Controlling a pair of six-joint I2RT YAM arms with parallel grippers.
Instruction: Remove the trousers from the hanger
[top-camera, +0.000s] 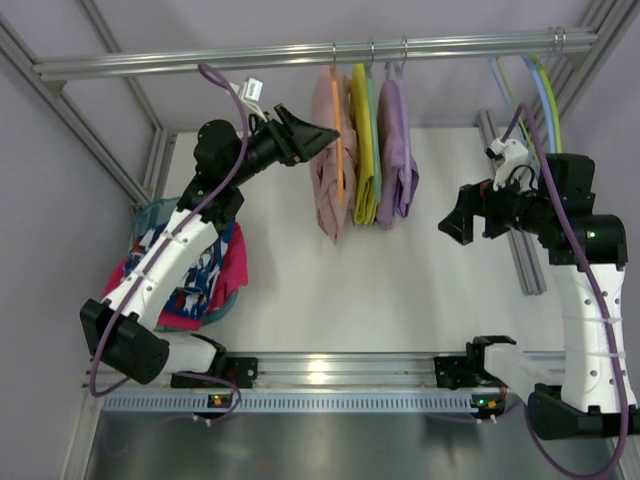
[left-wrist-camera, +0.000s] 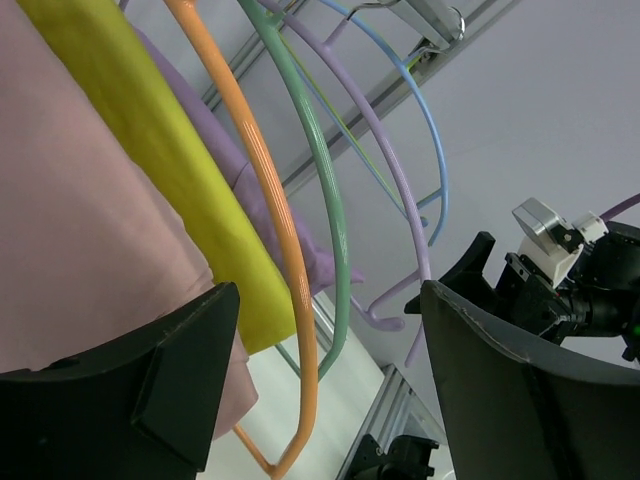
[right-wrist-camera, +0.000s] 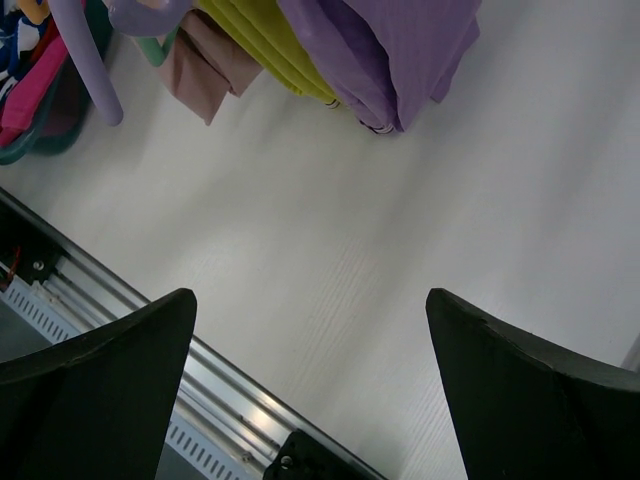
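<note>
The pale pink trousers (top-camera: 330, 170) hang folded over the thin orange hanger (top-camera: 337, 150), leftmost on the metal rail (top-camera: 300, 52). My left gripper (top-camera: 318, 136) is open, raised right at the trousers' upper left side. In the left wrist view the orange hanger (left-wrist-camera: 270, 190) runs between the open jaws, with the pink trousers (left-wrist-camera: 80, 230) by the left finger; nothing is gripped. My right gripper (top-camera: 452, 222) is open and empty, to the right of the garments. Its wrist view shows the trousers' lower corner (right-wrist-camera: 205, 70) above the white table.
A yellow garment (top-camera: 364, 150) on a green hanger (left-wrist-camera: 325, 200) and a lilac garment (top-camera: 398, 155) hang right of the trousers. A teal basket (top-camera: 158, 212) of colourful clothes sits at the left. Aluminium frame rails border the white table (top-camera: 400, 290).
</note>
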